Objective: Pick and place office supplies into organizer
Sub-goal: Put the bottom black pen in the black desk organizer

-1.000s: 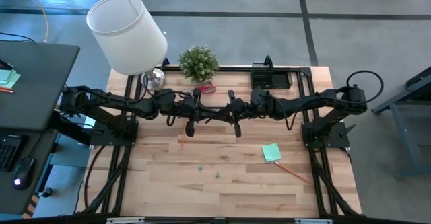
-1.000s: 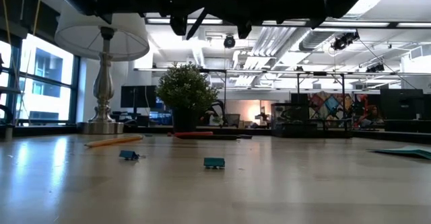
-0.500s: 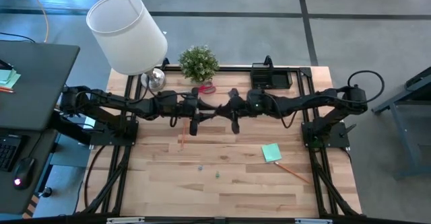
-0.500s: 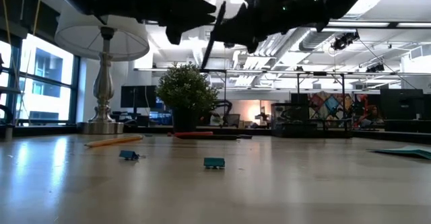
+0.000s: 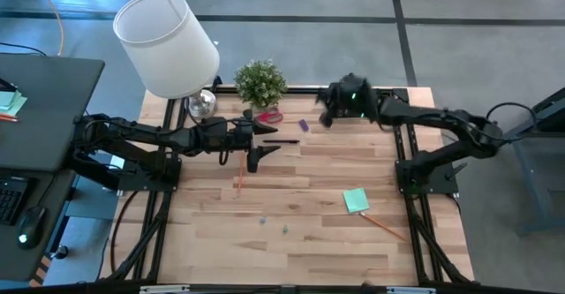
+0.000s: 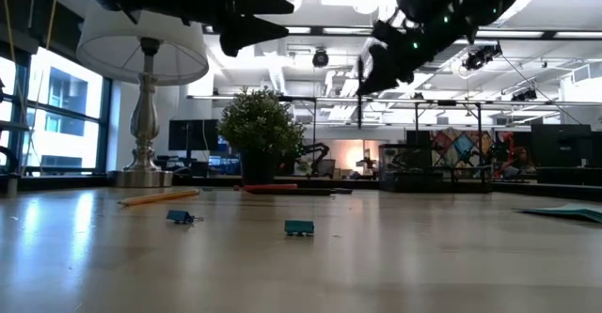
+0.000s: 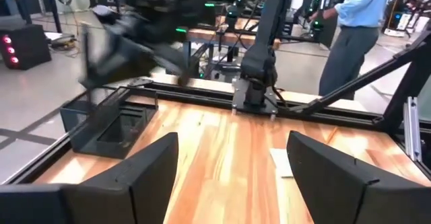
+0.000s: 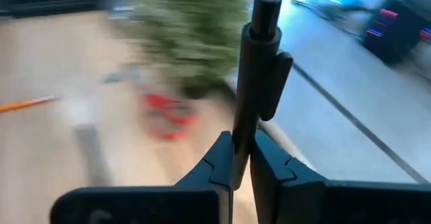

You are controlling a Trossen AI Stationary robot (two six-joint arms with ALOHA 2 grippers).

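Jaws of right gripper point(image 8: 241, 158) clench dark pen point(image 8: 259, 62) upright; left gripper point(image 7: 232, 163) released.

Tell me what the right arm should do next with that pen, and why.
Probably lower the pen into the organizer. The right gripper is shut on the pen, holding it upright at the organizer's end of the table, and the left gripper is open and empty, so its part seems done.
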